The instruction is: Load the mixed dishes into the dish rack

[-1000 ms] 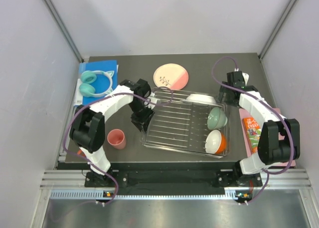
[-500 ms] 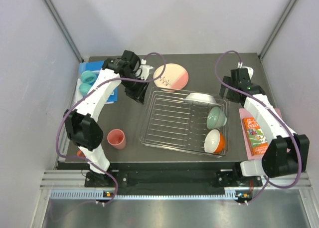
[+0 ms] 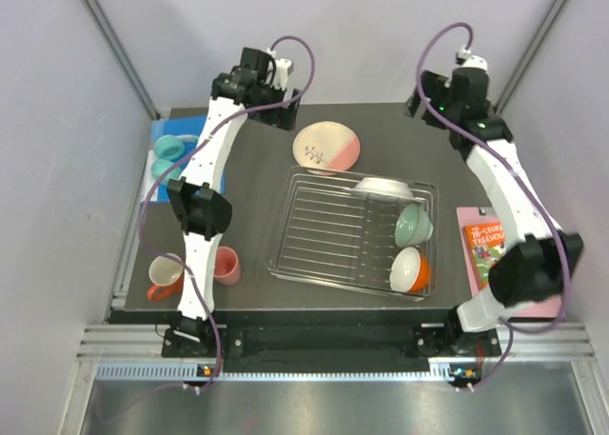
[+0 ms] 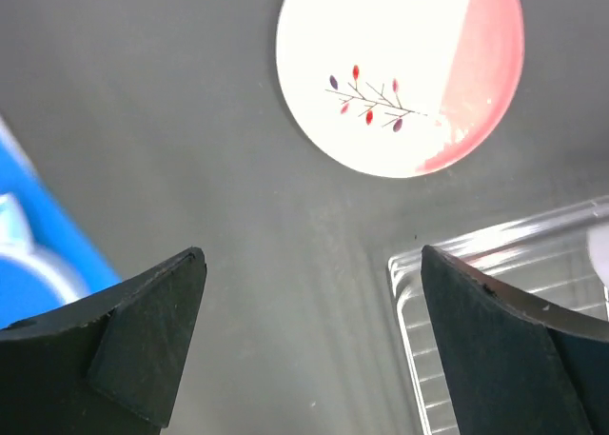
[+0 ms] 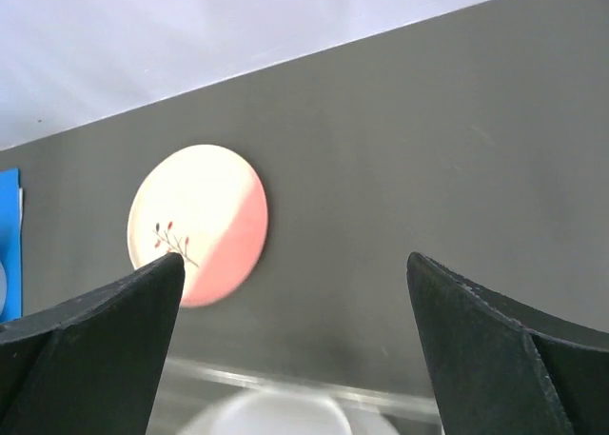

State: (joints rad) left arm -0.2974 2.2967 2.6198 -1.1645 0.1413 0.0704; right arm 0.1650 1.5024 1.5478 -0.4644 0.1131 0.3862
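— Where's the top camera?
— High behind the arm bases, looking down over the whole bench.
— The wrists?
— Both look downward, the left nearer; all three views share the pink-and-cream plate.

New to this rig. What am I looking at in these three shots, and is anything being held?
Two robot arms, the left arm and the right arm, are bolted at the near edge of a dark table. The wide picture comes from a fixed camera above and behind them. The other two come from a camera on each wrist, so the black wedges at the bottom are that arm's own fingers.

On the table sits a silver wire dish rack. It holds a white plate, a mint-green bowl and an orange bowl. Outside it are a pink-and-cream plate, a pink cup and an orange mug.

Both arms reach toward the far edge. The left pincer and the right pincer are open and hold nothing. Both wrist cameras see the pink-and-cream plate.
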